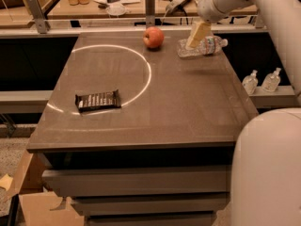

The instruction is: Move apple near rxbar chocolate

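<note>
Apple: your apple [153, 37] sits at the 12 o'clock edge of the table [188, 107], resting free with nothing touching it.
Rxbar chocolate: the rxbar chocolate [98, 100] lies flat at 8 o'clock, well apart from the apple.
Gripper: your gripper [197, 35] hangs at 1 o'clock over the water bottle [209, 46], off the apple's 3 o'clock side. You cannot tell whether it is released or clenched.
Handling: the apple is probably firm, smooth, fairly weighty and apt to roll. Take it across its widest girth, from above.
Hidden: you cannot see the apple's far side or stem. The gripper's tip blends into the bottle, and the wrapper's lettering is unreadable.
</note>
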`<action>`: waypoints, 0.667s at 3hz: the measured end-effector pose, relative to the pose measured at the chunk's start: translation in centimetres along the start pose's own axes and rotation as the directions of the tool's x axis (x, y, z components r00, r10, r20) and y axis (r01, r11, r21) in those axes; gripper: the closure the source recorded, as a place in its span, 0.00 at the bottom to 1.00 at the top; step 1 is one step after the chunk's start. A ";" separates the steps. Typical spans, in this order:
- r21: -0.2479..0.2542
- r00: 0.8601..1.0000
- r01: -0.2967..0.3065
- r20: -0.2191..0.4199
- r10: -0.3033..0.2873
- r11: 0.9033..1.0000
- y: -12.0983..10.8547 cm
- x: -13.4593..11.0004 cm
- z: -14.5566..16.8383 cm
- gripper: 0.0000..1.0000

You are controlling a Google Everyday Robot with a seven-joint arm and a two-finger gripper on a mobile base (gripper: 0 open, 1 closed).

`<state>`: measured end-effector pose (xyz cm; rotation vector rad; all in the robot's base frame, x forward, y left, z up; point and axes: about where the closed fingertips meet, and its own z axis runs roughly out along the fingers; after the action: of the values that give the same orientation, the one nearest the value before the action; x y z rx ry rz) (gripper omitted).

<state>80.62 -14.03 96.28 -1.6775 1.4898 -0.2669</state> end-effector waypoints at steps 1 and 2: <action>-0.028 1.000 0.016 0.023 -0.015 0.999 -0.8 -2.2 3.7 0.00; -0.057 0.999 0.020 0.041 -0.018 0.998 -0.7 -3.6 6.1 0.00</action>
<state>84.12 -8.18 94.37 -1.7333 1.4651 -0.2011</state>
